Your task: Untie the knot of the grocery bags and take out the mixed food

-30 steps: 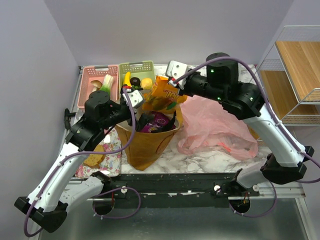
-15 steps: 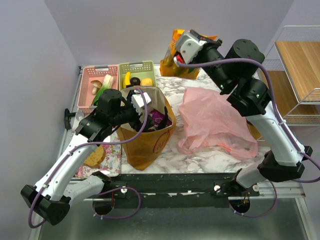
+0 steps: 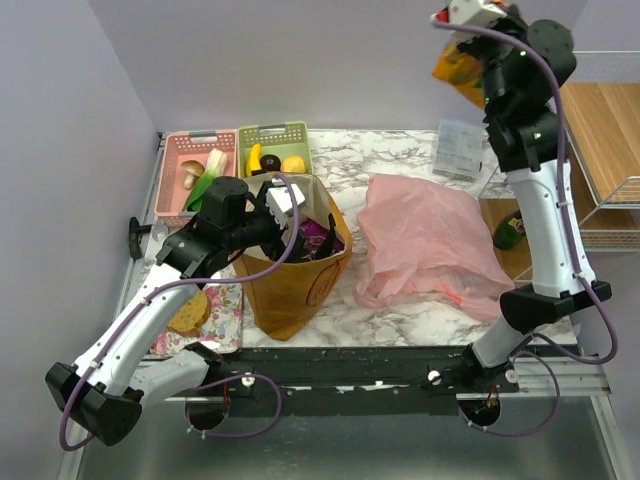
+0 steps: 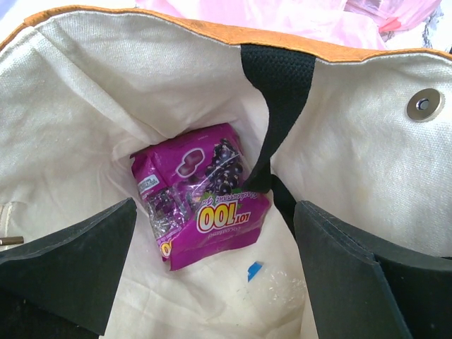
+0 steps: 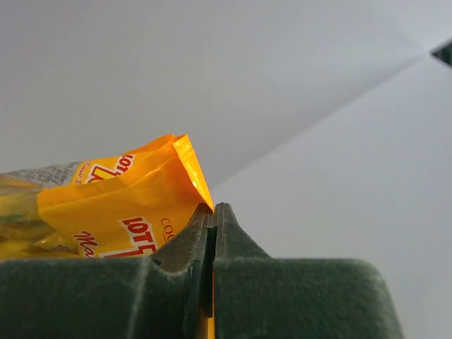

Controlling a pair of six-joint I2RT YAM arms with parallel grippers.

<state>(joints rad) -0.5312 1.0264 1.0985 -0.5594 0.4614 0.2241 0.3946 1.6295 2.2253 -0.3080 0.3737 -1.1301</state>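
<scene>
Left pincer [image 4: 215, 212] spread wide above the purple packet [image 4: 201, 205] on the floor of the yellow tote [image 4: 106, 85], I should sink straight down clear of the black strap [image 4: 275, 106] and pinch that packet's middle, my right pincer [image 5: 213, 219] clamped on the orange snack packet [image 5: 120, 212].

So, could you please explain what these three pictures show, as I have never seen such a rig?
Gladly. Two robot arms are bolted at the near edge of a marble table. The wide picture looks down from above and behind them; the other two come from cameras on their wrists. On the table stand a yellow tote, a crumpled pink plastic bag, a pink basket with a leek and a green basket with a banana. The left gripper hangs open in the tote's mouth, above a purple packet. The right gripper, raised high, is shut on an orange snack packet.
</scene>
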